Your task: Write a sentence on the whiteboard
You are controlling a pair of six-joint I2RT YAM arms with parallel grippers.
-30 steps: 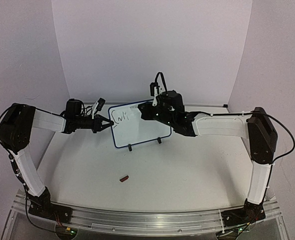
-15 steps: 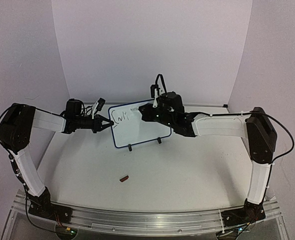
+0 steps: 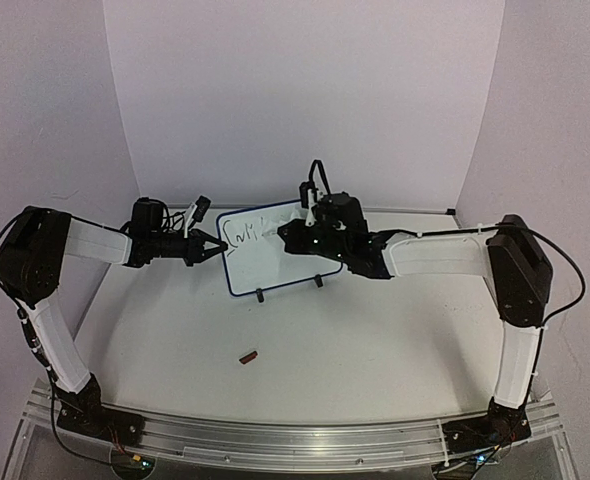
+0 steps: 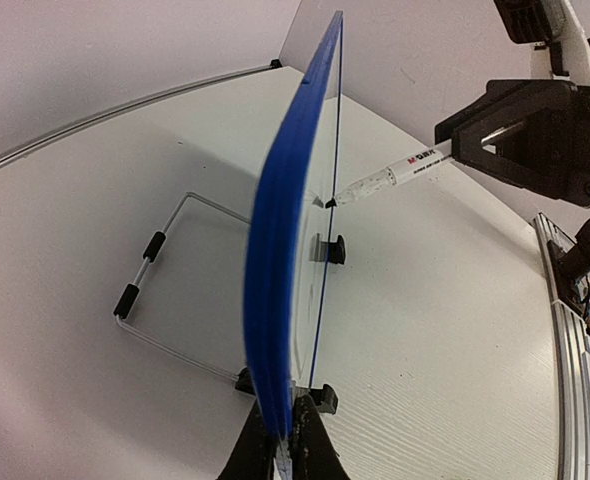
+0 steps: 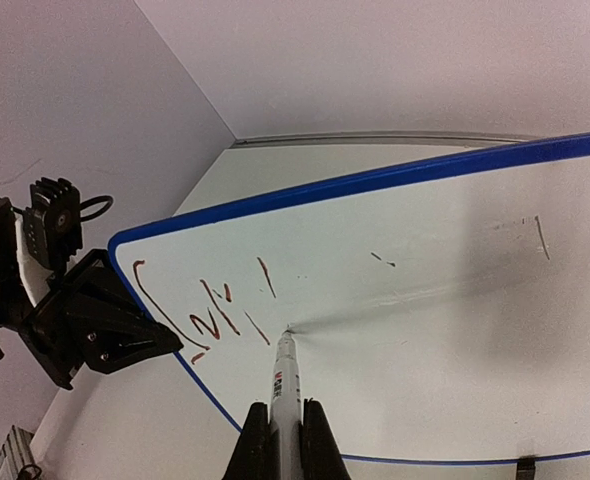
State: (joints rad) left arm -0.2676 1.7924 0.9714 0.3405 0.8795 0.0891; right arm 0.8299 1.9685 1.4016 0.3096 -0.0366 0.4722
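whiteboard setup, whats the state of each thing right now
whiteboard: standing upright, one side edge clamped
sentence: only a few strokes, upper left of board
marker: uncapped, tip on the board
left tool: shut on whiteboard edge
right tool: shut on marker
small dark red piece: lying on the table, apart from the board

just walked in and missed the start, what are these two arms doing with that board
The left gripper is shut on the left edge of the whiteboard, steadying it upright. The right gripper holds a marker with its tip against the board's face. Only the first few strokes of the sentence are there, near the top left; the rest is mostly blank.
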